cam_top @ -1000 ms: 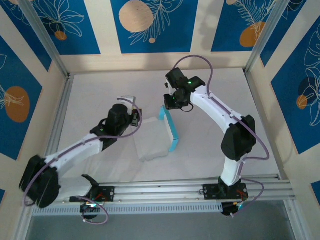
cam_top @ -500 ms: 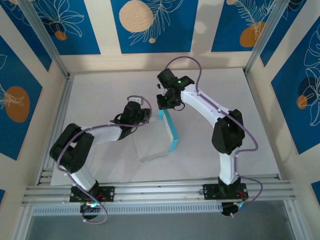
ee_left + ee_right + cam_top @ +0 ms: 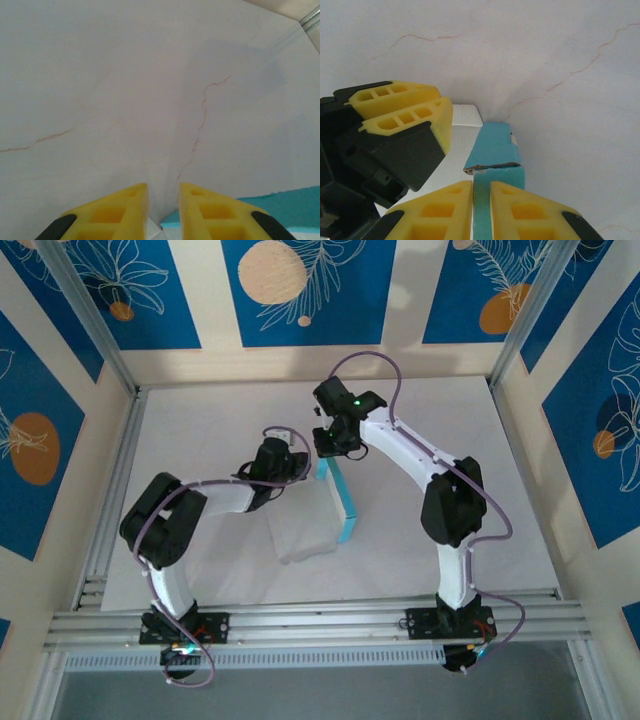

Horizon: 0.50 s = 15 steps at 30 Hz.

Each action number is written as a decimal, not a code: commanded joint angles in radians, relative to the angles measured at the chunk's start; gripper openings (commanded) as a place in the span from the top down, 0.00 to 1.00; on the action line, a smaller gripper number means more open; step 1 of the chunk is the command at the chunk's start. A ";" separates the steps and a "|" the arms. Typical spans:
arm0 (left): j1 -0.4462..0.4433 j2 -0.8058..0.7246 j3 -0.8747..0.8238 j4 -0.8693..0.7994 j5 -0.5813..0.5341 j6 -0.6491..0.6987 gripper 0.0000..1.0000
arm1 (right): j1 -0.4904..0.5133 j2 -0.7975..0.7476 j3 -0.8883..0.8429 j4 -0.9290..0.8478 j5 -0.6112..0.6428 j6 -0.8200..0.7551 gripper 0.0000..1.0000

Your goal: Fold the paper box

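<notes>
Right claw (image 3: 481,189) pinches the blue flap

We see it clamped on the upright light-blue flap (image 3: 495,145) of the paper box (image 3: 305,525), which lies white side up near the middle of the counter (image 3: 200,420). Our left claw (image 3: 162,192) sits at the box's far white corner, its fingers nearly together; we cannot tell whether it grips.

Left wrist | I saw my left gripper (image 3: 162,200), yellow fingertips (image 3: 122,207) a narrow gap apart | white, finely cracked table (image 3: 150,75) beyond | teal strip of paper box (image 3: 292,206) lower right | metal rail (image 3: 311,20) top right
</notes>
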 commanded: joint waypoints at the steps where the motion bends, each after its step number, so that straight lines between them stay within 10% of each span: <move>1: 0.010 0.025 0.029 0.035 0.031 -0.018 0.78 | 0.007 0.040 0.024 -0.003 -0.014 0.016 0.81; 15: 0.026 0.012 0.020 0.036 0.046 -0.002 0.79 | 0.000 -0.027 0.051 -0.048 -0.005 -0.024 0.77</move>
